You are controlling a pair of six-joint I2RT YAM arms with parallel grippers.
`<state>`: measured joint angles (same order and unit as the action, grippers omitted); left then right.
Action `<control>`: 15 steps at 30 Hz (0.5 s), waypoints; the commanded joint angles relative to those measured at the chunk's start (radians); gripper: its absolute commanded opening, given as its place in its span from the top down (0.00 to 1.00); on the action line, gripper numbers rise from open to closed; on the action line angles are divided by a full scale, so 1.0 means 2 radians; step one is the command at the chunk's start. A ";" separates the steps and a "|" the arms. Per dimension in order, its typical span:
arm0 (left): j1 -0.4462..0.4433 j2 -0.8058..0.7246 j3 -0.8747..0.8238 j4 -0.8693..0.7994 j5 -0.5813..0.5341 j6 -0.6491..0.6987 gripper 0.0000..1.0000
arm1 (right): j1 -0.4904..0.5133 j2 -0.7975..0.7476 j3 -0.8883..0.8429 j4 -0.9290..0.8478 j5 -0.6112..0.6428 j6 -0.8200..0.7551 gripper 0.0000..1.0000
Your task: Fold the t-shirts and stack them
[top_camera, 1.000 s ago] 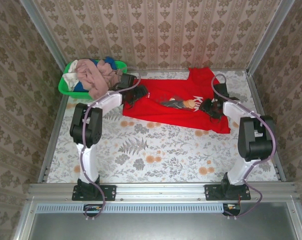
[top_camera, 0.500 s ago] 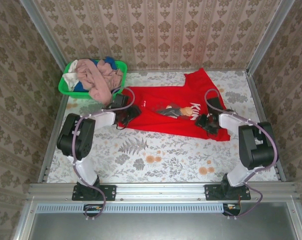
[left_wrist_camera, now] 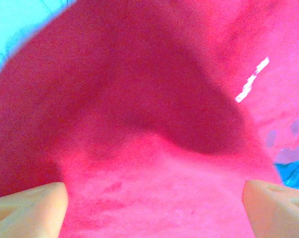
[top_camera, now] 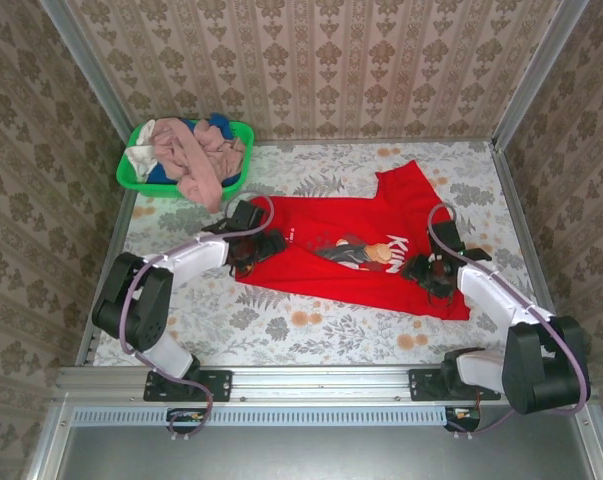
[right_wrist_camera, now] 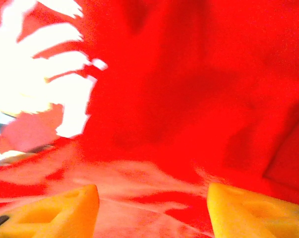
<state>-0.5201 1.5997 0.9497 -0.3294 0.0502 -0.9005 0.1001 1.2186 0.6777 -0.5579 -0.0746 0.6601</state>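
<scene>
**A:** How are the grippers set?

**B:** The left gripper (top_camera: 264,243) is spread wide. In its wrist view (left_wrist_camera: 154,198) the two pale pads (left_wrist_camera: 28,208) sit at the outer corners with red cloth across the gap, and nothing is pinched. The right gripper (top_camera: 421,270) is parted to a middling width. Its yellow pads (right_wrist_camera: 50,213) stand apart over the same cloth (right_wrist_camera: 151,203) and clasp nothing.

**A:** What lies under them?

**B:** One bright red cloth t-shirt (top_camera: 316,278) is spread flat on the floral-patterned desk (top_camera: 311,335). The left gripper is at its left end and the right gripper is near its near-right corner.

**A:** Which way does it run?

**B:** Its long axis goes left to right across the desk, dipping a little toward the arms on the right. One sleeve (top_camera: 406,180) juts toward the far wall at the right end, so the shoulders are on the right and the straight edge is on the left. The teddy-bear print (top_camera: 353,252) and white lettering (top_camera: 393,243) face up, right of centre.

**A:** Any other garments?

**B:** There is one green plastic basket (top_camera: 123,176) in the far-left corner, just beyond the left gripper. It holds a heap of soft cloth garments (top_camera: 191,160) in dusty pink, with blue (top_camera: 218,125) and white (top_camera: 141,157) pieces. The pink cloth spills over the near rim. I can't tell how many garments are in the heap.
</scene>
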 commanded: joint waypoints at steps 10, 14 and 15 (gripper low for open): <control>0.074 0.149 0.284 -0.139 -0.048 0.242 0.13 | -0.030 0.110 0.185 0.086 0.000 -0.100 0.37; 0.079 0.222 0.367 -0.180 -0.047 0.231 0.28 | -0.036 0.148 0.222 0.088 -0.008 -0.102 0.37; 0.078 0.237 0.384 -0.192 -0.050 0.223 0.30 | -0.037 0.154 0.226 0.089 -0.010 -0.103 0.37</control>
<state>-0.3584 2.0109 1.6356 -0.5850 -0.0460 -0.4755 0.0349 1.5002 1.0863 -0.3904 -0.0685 0.4835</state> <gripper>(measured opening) 0.710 0.635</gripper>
